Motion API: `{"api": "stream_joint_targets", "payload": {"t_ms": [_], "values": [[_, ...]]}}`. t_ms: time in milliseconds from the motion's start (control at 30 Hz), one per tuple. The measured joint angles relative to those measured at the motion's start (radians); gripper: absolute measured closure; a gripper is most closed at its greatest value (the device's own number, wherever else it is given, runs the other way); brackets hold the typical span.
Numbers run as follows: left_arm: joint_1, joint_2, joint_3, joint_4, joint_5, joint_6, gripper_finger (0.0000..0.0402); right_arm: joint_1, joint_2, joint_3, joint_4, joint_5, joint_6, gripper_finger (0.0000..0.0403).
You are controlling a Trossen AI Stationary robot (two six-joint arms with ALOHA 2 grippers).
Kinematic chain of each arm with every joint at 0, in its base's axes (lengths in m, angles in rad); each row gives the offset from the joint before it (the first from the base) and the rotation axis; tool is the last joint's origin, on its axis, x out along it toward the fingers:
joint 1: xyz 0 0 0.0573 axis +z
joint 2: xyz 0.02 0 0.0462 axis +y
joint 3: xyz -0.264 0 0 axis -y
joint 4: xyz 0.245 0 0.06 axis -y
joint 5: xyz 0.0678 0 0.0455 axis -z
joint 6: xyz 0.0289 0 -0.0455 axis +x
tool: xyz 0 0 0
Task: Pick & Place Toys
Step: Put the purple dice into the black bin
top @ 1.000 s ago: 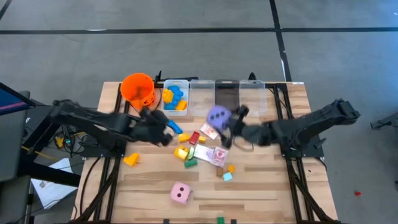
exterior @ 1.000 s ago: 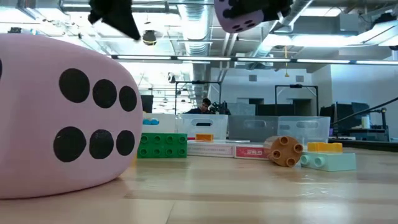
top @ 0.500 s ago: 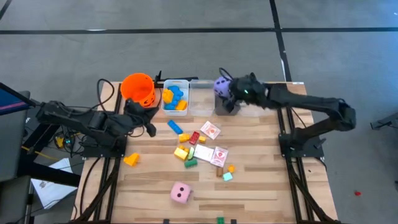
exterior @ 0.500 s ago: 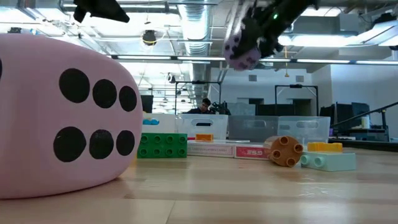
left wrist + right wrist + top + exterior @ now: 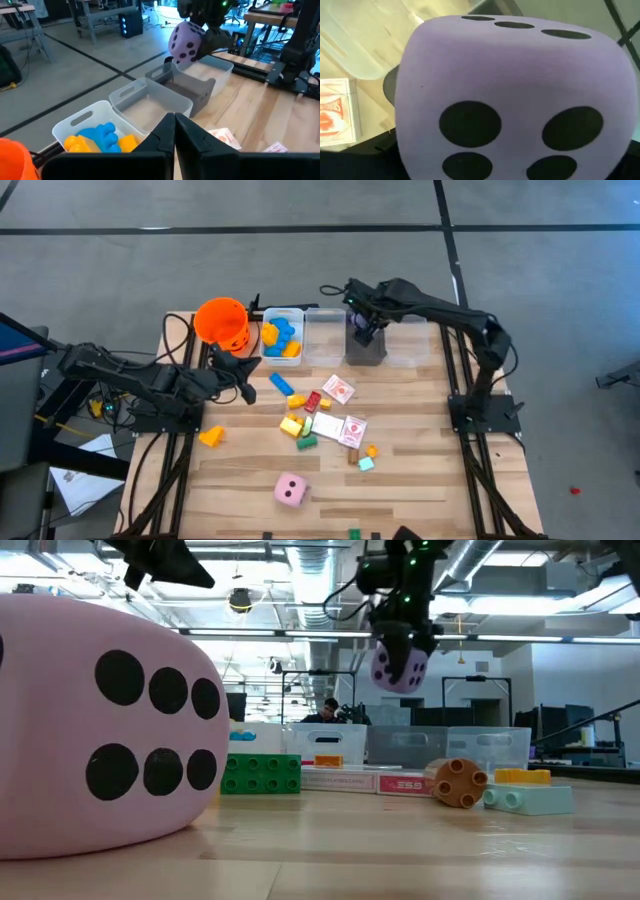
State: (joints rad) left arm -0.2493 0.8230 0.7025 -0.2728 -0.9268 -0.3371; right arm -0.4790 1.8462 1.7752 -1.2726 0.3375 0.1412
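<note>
A soft purple die with black dots hangs over the dark bin at the far edge, held by my right gripper. It also shows in the low view and the left wrist view, and it fills the right wrist view. My left gripper is shut on nothing, raised beside the orange bucket. A pink die rests on the table near the front. Small blocks and pink-and-white cards lie at mid-table. My right gripper holds the purple die between its two fingers, on opposite sides of it; one finger shows against the die's side. The fingers come from above, slanting down. The die hangs below the gripper, lifted clear above the bins.
Several bins line the far edge: one with blue and yellow blocks, a clear one, the dark one, and another clear one. A yellow block lies left of the pile. A person shows far behind the table.
My right gripper has carried the purple die from above mid-table toward the far edge, over the bins, and has tipped to point downward. My left gripper, still shut, has barely moved, next to the orange bucket.
</note>
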Motion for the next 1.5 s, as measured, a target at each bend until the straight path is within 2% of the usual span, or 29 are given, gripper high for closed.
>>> {"api": "stream_joint_targets", "payload": {"t_ms": [367, 767, 1300, 1500], "values": [[0.000, 0.002, 0.000, 0.008, 0.000, -0.008, 0.0401, 0.035, 0.045, 0.035, -0.090, 0.000, -0.172, 0.0010], [0.000, 0.002, 0.000, 0.003, 0.060, -0.019, 0.0401, 0.022, 0.045, 0.034, -0.082, 0.003, -0.176, 0.0003], [0.000, 0.002, 0.000, 0.004, 0.061, -0.019, 0.0402, -0.008, 0.045, 0.034, -0.081, 0.003, -0.180, 0.0003], [0.000, 0.002, 0.000, 0.004, 0.061, -0.026, 0.0402, -0.006, 0.045, 0.034, -0.077, 0.005, -0.227, 0.0003]]}}
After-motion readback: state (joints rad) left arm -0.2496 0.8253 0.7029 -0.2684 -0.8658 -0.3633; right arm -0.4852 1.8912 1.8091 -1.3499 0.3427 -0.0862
